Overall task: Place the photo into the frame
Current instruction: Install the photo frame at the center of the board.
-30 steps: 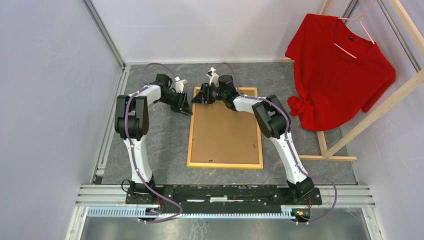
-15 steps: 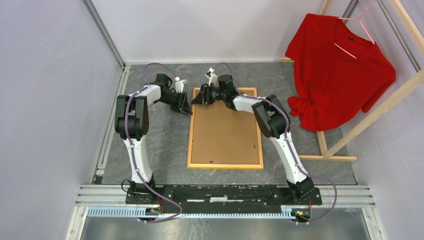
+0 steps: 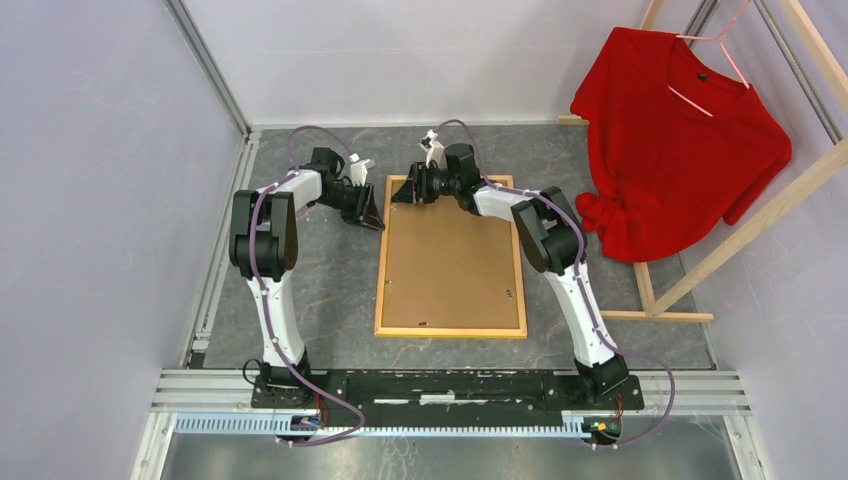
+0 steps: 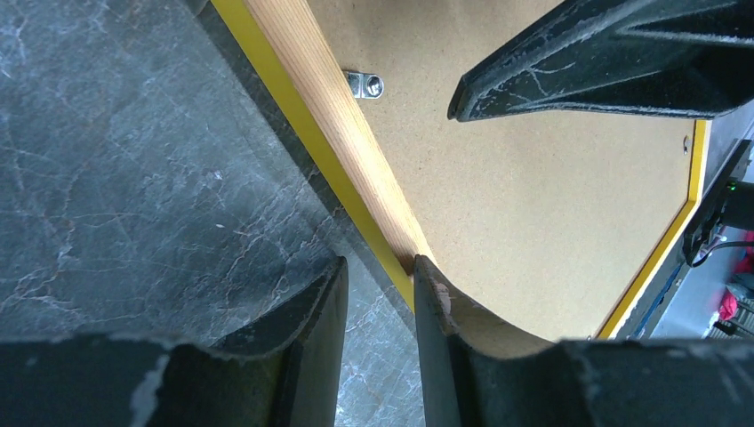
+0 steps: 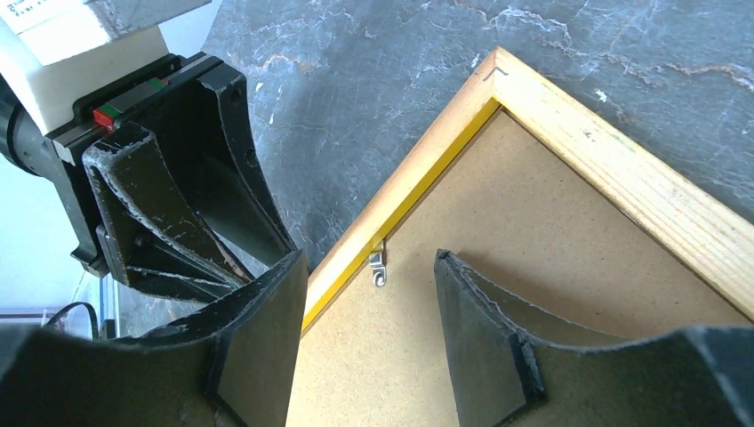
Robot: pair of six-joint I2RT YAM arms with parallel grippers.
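You have the large rectangular frame (image 3: 450, 331), pale wood back up with a yellow lip, lying flat mid-counter (image 3: 320, 290). A brown fibreboard backing panel (image 3: 450, 265) sits in it, and no photo shows. At its eleven o'clock corner your left tool (image 4: 381, 276) straddles the outer edge, jaws slightly apart, gripping nothing. Your right tool (image 5: 369, 258) hangs open over a small metal clip (image 5: 379, 267). The frame looks stiff and light, so take it by a rail.
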